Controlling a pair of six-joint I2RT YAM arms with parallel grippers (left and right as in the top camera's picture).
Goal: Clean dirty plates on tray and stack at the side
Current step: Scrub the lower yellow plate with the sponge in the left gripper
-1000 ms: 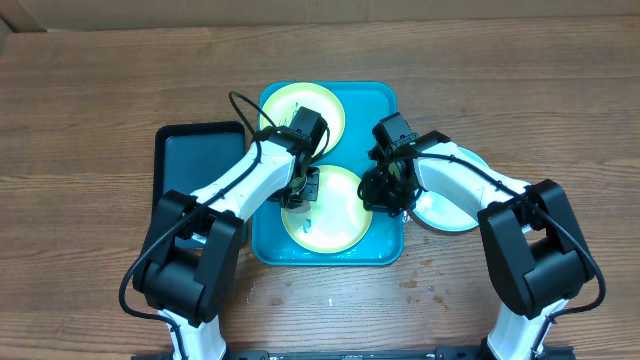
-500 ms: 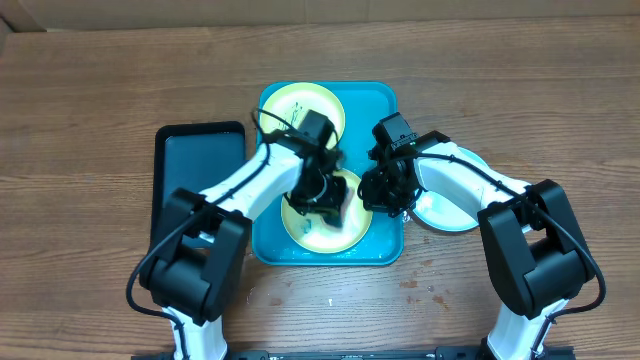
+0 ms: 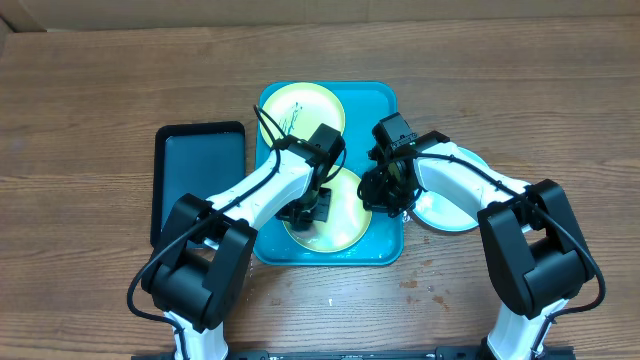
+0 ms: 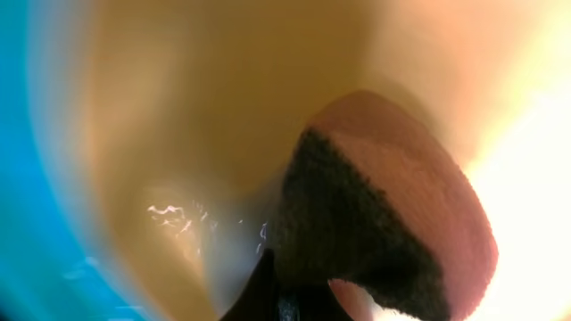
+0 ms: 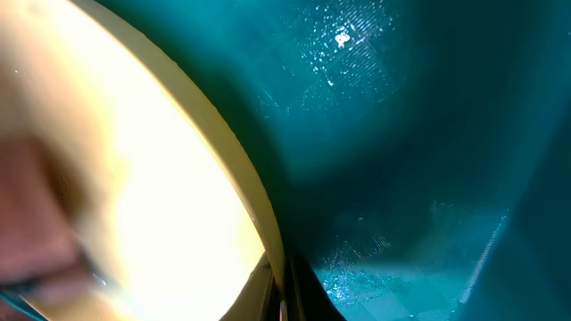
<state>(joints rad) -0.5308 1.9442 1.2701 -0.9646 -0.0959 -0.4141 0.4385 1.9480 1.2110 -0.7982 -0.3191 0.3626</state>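
Note:
The turquoise tray (image 3: 385,100) holds two yellow-green-rimmed plates. The far plate (image 3: 300,105) carries a faint dark scribble. My left gripper (image 3: 310,208) is low over the near plate (image 3: 340,230), shut on a pink sponge (image 4: 401,205) with a dark scouring face turned up toward the wrist camera. At that plate's right edge my right gripper (image 3: 378,198) is shut on its rim (image 5: 259,223), which runs between the jaws in the right wrist view. A third plate (image 3: 445,212) lies on the table right of the tray, partly under the right arm.
A smaller black tray (image 3: 197,180) lies on the wooden table left of the turquoise one. Small specks dot the wood in front of the tray (image 3: 410,285).
My left gripper has swept the sponge across the near plate, right then back to its left side. The blue-green mark seen earlier at the plate's lower left no longer shows. The right arm has stayed put.

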